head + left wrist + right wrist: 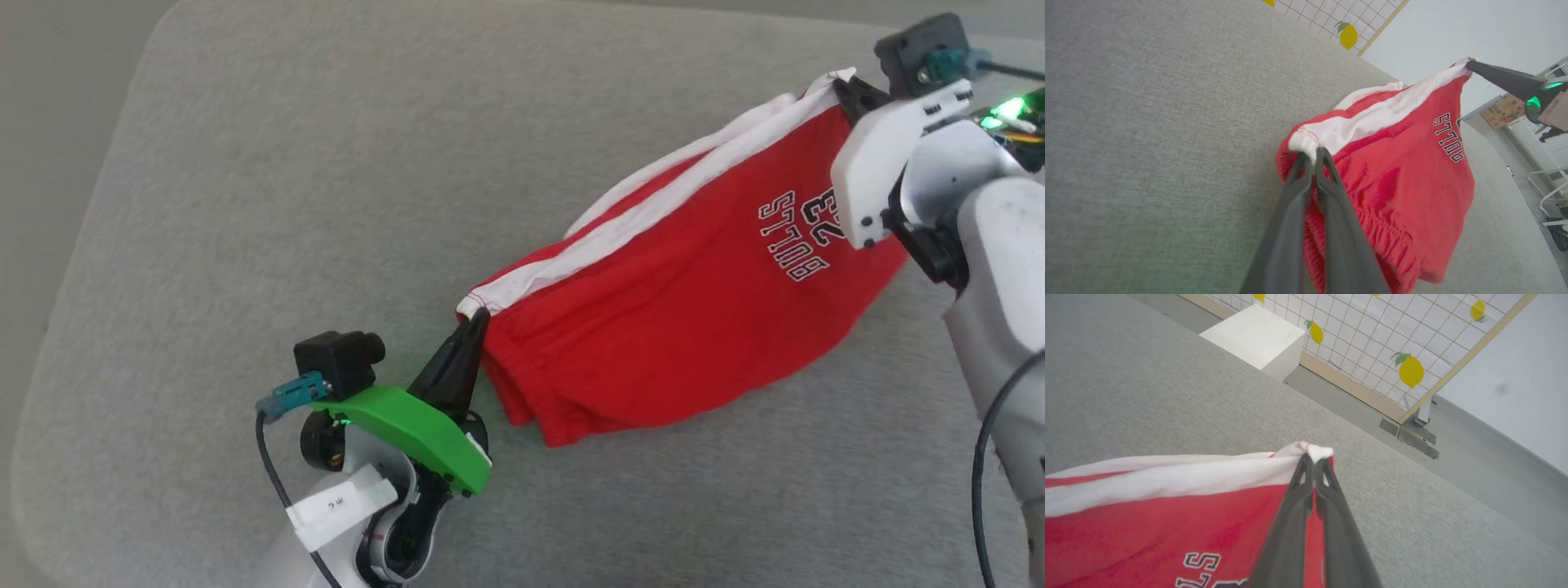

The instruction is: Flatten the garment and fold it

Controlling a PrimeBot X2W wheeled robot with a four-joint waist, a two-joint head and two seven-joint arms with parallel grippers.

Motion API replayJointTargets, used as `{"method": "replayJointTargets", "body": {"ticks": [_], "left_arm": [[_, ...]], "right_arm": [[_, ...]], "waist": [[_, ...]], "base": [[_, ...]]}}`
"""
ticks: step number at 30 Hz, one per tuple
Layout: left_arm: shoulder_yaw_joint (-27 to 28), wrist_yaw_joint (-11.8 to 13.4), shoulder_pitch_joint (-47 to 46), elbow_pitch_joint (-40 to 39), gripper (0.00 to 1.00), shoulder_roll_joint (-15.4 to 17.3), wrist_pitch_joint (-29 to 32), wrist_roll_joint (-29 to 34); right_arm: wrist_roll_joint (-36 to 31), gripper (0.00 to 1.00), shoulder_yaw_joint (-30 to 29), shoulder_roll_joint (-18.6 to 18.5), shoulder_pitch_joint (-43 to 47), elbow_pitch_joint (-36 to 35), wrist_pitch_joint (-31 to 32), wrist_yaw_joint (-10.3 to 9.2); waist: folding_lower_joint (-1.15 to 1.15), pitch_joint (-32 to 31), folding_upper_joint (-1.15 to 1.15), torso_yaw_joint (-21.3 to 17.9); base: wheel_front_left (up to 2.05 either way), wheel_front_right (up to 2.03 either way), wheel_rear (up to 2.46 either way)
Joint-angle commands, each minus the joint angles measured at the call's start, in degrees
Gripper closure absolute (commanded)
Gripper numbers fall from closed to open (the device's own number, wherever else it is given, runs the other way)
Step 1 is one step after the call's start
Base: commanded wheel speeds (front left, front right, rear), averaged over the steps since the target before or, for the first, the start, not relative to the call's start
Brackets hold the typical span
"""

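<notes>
The garment (678, 327) is bright red with a broad white stripe and white lettering, and it hangs stretched between my two grippers above the grey surface. My left gripper (478, 317) is shut on the white corner at its near left end, seen close up as my left gripper (1314, 152) pinching the garment (1392, 163). At the far right end my right gripper (845, 86) is shut on the other white corner. From the wrist, my right gripper (1314, 457) pinches the garment (1167, 510) at its stripe tip. The lower edge sags and bunches.
A wide grey padded surface (326, 204) lies under everything, with rounded corners at the far left. Beyond it stand a white box (1253, 335) and a gridded screen with lemon prints (1404, 347) on a grey floor.
</notes>
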Motion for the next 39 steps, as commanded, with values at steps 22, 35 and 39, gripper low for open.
{"method": "replayJointTargets", "body": {"ticks": [22,35,39], "left_arm": [[-3.36,-1.49,-1.97,2.15,0.0,-1.19,1.44,-0.07],[-1.46,-0.14,1.29,1.33,0.0,0.97,-8.13,4.1],[0.59,2.16,2.24,0.61,0.0,1.81,-11.86,8.34]], "right_arm": [[9.92,0.0,8.75,-3.32,-11.2,17.35,13.0,-0.1],[16.39,0.0,4.35,-3.51,0.97,11.14,-6.07,-0.1],[17.74,0.0,1.78,-3.62,6.48,7.54,-12.73,-0.1]], "waist": [[0.0,5.39,0.0,6.92],[0.0,-5.22,0.0,3.63],[0.0,-7.76,0.0,2.77]], "base": [[0.0,0.0,0.0],[0.0,0.0,0.0],[0.0,0.0,0.0]]}}
